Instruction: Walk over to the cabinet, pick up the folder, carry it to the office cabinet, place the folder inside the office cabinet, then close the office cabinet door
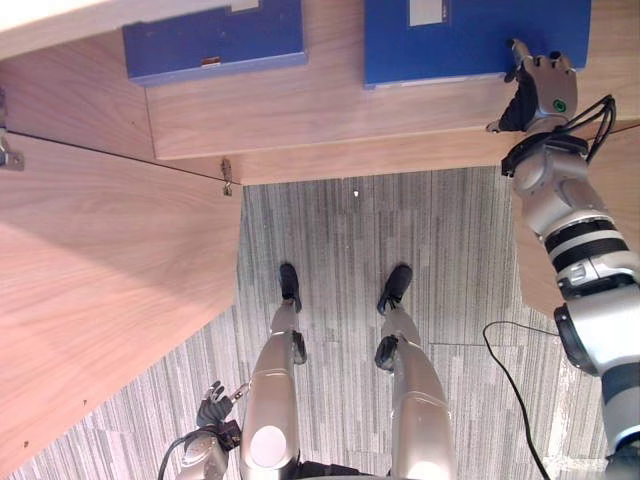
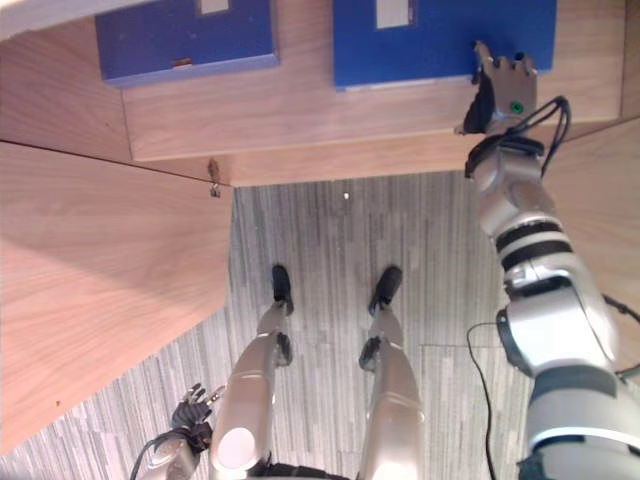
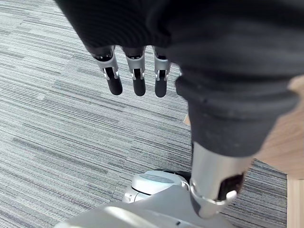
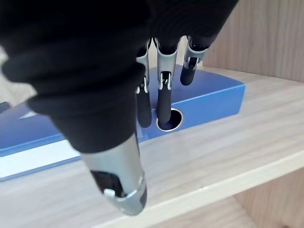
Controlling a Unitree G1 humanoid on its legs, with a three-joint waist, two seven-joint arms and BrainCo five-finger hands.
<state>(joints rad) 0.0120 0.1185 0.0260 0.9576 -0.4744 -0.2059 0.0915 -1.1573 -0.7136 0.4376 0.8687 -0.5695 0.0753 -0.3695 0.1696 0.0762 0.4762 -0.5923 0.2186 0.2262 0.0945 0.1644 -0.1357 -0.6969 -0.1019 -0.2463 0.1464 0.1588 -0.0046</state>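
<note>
Overhead, the right hand reaches the near corner of the blue folder lying on the cabinet shelf; a second folder lies further left. Left wrist: the left hand hangs over carpet, loosely straight. Right wrist: straight fingers, one tip by the folder's spine hole, gripping nothing

Matt wood-grain shelf, smooth blue folder

A flat blue folder lies on the light wooden cabinet shelf at 1 o'clock, its spine with a round finger hole facing outward. A second, darker blue folder lies at 11 o'clock. The wooden cabinet door stands open at 9 o'clock.
</note>
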